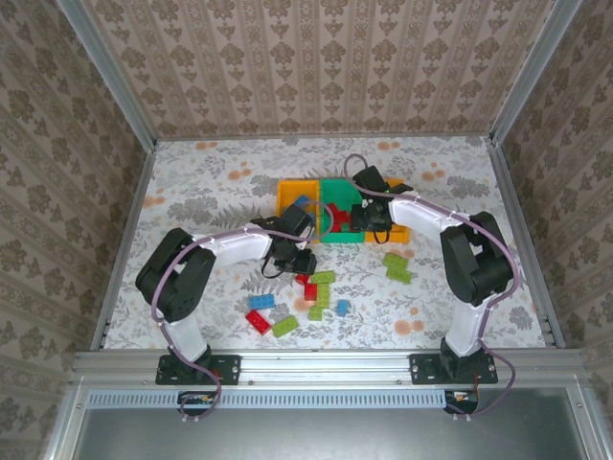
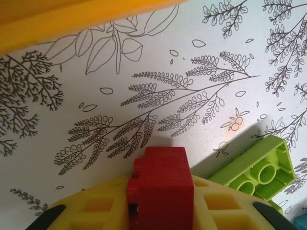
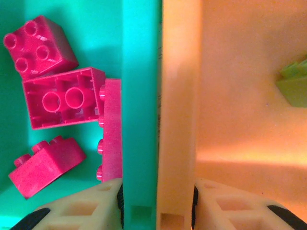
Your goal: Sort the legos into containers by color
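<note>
Left claw (image 2: 160, 212): closed on a red brick (image 2: 163, 177). A yellow finger sits on either side of it, low over the tabletop (image 1: 211, 192).
Beside left claw: a green brick (image 2: 256, 170) lies with its hollow underside showing, just right of the held one. I can't tell whether the two touch.
Corner of that view: a blue sliver (image 2: 302, 223), too cut off to make out.
Ahead of left claw: the orange edge of the left bin (image 1: 297, 182) runs across the top of the wrist view, apart from the held brick.
Right claw (image 3: 157, 213): part open around the walls (image 3: 144, 96) where two bins meet. One finger is inside each bin.
Green bin (image 1: 335, 184): the middle one. It holds four red pieces (image 3: 38, 45): one studs up, one upside down showing its hollows, one tilted low in the corner, and one on edge against the wall near the claw.
Right bin (image 1: 399, 233): one light green piece (image 3: 295, 84) at the frame's edge, cut off. It lies well away from the claw.
Left bin contents: a blue piece (image 1: 302, 202).
Hard to see: from above, the right arm covers most of the right bin, and the left claw partly hides the brick it holds.
Loose bricks (image 1: 323, 295): red, blue and green ones are scattered on the tabletop between the arms, near the left claw on its near side.
Green pair (image 1: 398, 268): these lie on the near side of the right bin, apart from the right claw.
</note>
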`<move>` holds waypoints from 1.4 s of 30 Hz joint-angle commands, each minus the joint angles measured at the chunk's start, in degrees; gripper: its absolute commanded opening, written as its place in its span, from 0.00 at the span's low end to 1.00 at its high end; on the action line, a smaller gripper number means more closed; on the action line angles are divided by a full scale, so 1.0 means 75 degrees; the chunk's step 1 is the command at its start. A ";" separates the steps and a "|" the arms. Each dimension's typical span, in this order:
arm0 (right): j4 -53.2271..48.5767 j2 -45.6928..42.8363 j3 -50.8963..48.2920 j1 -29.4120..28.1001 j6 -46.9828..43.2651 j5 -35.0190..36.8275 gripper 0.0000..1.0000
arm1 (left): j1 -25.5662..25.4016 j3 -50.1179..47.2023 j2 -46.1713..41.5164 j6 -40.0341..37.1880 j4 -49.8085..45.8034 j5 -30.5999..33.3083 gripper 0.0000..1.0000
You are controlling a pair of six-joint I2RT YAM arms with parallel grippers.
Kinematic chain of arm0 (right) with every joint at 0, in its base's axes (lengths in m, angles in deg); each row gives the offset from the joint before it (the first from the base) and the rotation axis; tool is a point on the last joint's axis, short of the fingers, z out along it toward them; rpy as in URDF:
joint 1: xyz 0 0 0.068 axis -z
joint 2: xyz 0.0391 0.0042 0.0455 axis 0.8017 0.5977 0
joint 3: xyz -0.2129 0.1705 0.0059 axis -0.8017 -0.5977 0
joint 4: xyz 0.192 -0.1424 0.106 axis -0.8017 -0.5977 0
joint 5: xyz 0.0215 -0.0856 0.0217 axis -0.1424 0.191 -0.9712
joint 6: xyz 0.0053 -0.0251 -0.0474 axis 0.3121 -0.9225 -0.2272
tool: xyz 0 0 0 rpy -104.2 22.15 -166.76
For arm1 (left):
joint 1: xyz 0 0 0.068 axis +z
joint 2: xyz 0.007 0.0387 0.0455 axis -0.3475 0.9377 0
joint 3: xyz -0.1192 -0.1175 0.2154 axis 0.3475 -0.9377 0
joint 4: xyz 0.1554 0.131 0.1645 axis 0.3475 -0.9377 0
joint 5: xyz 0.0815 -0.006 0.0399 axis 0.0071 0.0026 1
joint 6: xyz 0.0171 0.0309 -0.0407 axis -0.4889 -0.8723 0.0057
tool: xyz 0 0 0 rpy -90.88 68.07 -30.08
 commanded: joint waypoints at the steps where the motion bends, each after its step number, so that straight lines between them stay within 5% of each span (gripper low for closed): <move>1: -0.0052 0.0147 0.0255 -0.0168 0.0227 0.0078 0.41 | 0.0054 0.0041 -0.0216 -0.0021 -0.0294 0.0223 0.26; 15: -0.0168 -0.1227 -0.0211 -0.0341 0.0447 0.0385 0.68 | 0.0144 0.1264 -0.1250 -0.0525 -0.0812 0.0367 0.25; 25: -0.1155 -0.2608 -0.1619 -0.0341 0.0167 0.0721 0.76 | 0.0486 0.3541 0.0512 -0.0661 -0.0654 -0.0434 0.28; 36: -0.1283 -0.3990 -0.3502 -0.0300 0.2183 0.1248 0.87 | 0.0665 0.5182 0.2014 -0.0493 -0.0526 -0.1011 0.30; 42: -0.1035 -0.3557 -0.3457 -0.0189 0.2255 0.1059 0.89 | 0.0692 0.5451 0.2428 -0.0308 -0.0479 -0.1144 0.45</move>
